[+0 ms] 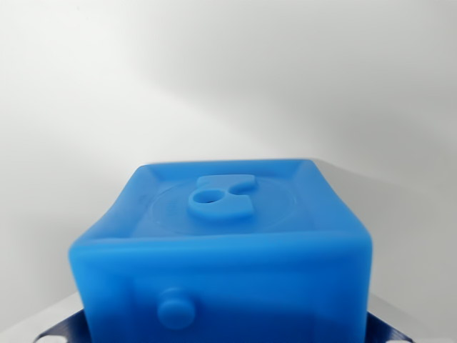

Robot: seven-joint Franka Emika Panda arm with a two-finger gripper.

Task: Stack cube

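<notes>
A blue cube [228, 243] fills the lower middle of the wrist view, very close to the camera. Its upper face has a raised round shape with a hole, and its near face carries a small round knob. My gripper [227, 332] is shut on the blue cube, holding it by its left and right sides. Only the corners of the fingers [61, 327] show at the bottom edge, one on each side of the cube. No second cube is in view.
A plain white surface [228, 86] fills everything behind and around the cube, with soft shadows across it. The cube hides whatever lies directly below the gripper.
</notes>
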